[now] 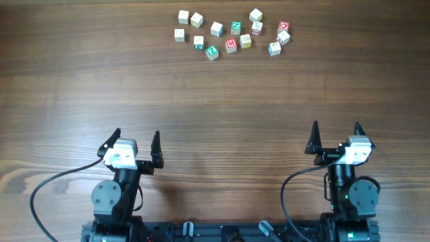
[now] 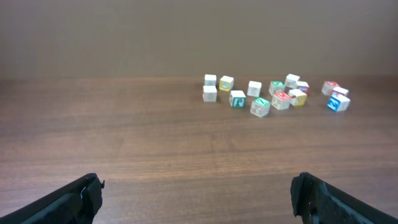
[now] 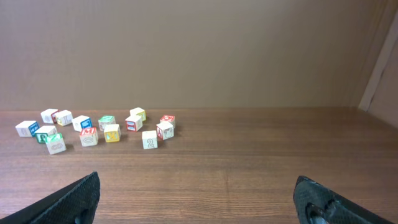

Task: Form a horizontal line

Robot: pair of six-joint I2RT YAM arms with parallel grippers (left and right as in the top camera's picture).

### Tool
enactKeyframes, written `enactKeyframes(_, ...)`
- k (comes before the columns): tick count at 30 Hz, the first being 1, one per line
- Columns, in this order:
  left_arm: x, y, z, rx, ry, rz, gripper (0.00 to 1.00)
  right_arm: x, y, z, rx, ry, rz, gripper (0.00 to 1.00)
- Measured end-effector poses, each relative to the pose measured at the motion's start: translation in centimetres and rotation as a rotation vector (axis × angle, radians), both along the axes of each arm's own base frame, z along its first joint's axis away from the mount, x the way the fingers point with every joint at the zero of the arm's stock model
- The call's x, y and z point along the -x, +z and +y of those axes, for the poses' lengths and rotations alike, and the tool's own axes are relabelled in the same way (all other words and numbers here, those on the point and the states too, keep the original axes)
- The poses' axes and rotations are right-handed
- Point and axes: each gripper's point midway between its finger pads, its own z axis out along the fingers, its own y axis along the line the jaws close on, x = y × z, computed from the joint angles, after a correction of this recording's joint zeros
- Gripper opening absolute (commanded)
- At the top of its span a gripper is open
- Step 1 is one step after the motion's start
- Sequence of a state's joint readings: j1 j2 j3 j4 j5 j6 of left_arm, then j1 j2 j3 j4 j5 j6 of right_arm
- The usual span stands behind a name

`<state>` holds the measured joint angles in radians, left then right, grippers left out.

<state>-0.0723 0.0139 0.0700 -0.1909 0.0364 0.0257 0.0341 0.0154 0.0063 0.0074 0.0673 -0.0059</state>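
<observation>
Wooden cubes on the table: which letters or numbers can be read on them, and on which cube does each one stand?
"M", in red: on the red M cube, in the middle of the cluster.
"2": on the pale front cube, seen in the right wrist view.
"Z", in green, not certain: on the pale cube with a green mark.
The marks on the other cubes are too small or blurred to read.

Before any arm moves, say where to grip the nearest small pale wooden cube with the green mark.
Pinch the pale green-marked cube on two opposite side faces, probably from straight above, with the wrist turned to match its skewed pose. It stands nearest of all and touches nothing.
</observation>
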Motion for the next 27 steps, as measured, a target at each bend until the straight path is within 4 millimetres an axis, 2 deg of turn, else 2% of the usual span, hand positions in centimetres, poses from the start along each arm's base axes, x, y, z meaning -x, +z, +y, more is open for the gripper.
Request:
enactKeyframes(5, 0.6, 2.3, -0.1, 0.004, -0.01, -0.018, 1.0, 0.0, 0.0, 0.0, 0.0, 0.0, 0.0, 1.0)
enactKeyframes(12, 0.9, 7.5, -0.8, 0.012, -0.048, -0.066, 1.0, 0.0, 0.0, 0.0, 0.0, 0.0, 0.0, 1.0)
enactKeyframes(16, 0.3, 11.8, -1.1, 0.016, -0.066, -0.062, 1.0, 0.0, 0.0, 0.0, 0.0, 0.0, 0.0, 1.0)
enactKeyframes(23, -2.9, 17.0, -2.0, 0.018, -0.104, 0.082, 1.0, 0.0, 0.0, 0.0, 0.0, 0.0, 0.0, 1.0)
enactKeyframes(27, -6.2, 20.2, -2.8, 0.023, -0.135, 0.134, 1.0, 0.0, 0.0, 0.0, 0.0, 0.0, 0.0, 1.0)
